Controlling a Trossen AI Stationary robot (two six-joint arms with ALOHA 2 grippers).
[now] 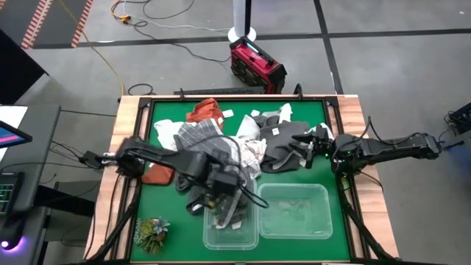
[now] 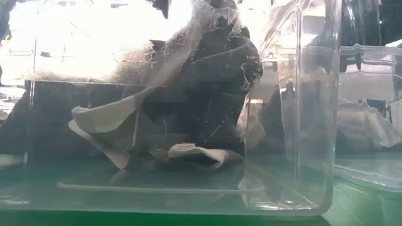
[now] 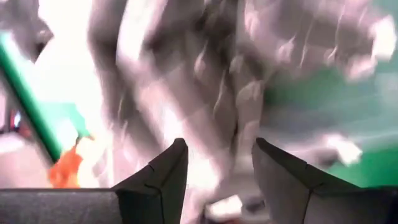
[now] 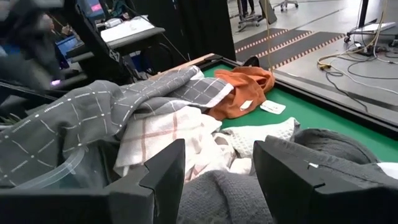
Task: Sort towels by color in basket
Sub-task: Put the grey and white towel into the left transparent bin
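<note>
Left gripper point(image 1: 221, 193) over the near middle of the green table, directly above the left clear bin point(image 1: 230, 221); fingers point(image 3: 163, 177) parted in its wrist view, nothing pinched between them, blurred pale checked cloth just beyond the tips. Released, by the look of it.

Directly below, in the low view: a dark grey towel point(image 2: 217, 88) with a pale cloth point(image 2: 107, 129) slumped inside the left clear bin, resting on its floor, part still draped up over the far rim.

Outward and farther from that gripper: the main pile of towels point(image 1: 221, 143), spread left to right across the middle of the table. Grey checked towel point(image 1: 199, 136) on top at left, white towel with thin red lines point(image 4: 165, 140) beside it, rust-orange towel point(image 1: 206, 110) at the far edge, a second orange piece point(image 1: 158, 175) near the left arm.

Right gripper point(image 1: 309, 145) at the right end of the pile, fingers apart and astride a dark grey towel point(image 1: 283, 151), not closed on it. Nearer arm for that towel, judged from position.

Right clear bin point(image 1: 294, 212) just near of the right gripper, mostly bare, open room above it. Raised wooden table edge point(image 1: 346, 118) close on the right; a green plant tuft point(image 1: 151, 232) at the near left corner, well apart.
</note>
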